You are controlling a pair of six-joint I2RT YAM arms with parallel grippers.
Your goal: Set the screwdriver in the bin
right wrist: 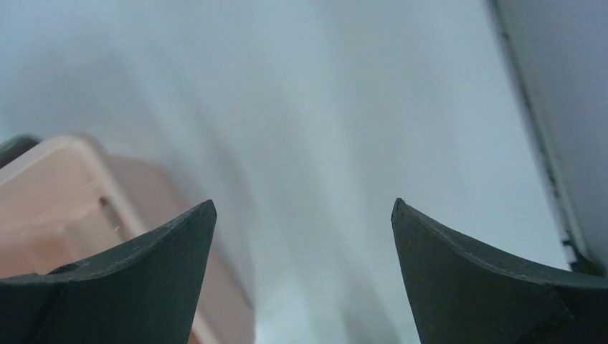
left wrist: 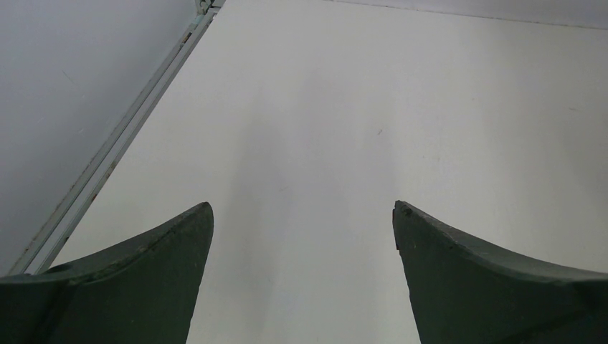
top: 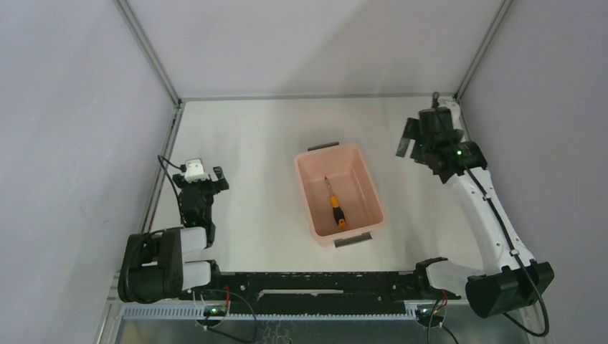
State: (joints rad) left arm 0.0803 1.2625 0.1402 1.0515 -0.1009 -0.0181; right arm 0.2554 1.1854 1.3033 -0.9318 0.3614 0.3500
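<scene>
screwdriver point(top: 334, 206): inside bin point(top: 304, 204), centre frame.
my left gripper point(left wrist: 302, 208): fingers apart, bare table point(left wrist: 323, 107) ahead.
my right gripper point(right wrist: 303, 204): fingers apart, bin edge lower left.

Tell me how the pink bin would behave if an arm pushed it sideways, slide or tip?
It would probably slide rather than tip: the bin is low and wide, sitting flat on the smooth table. It is likely light, since it looks like plastic and holds only the screwdriver. That screwdriver lies loose inside, so it may roll or rattle when the bin moves.
</scene>
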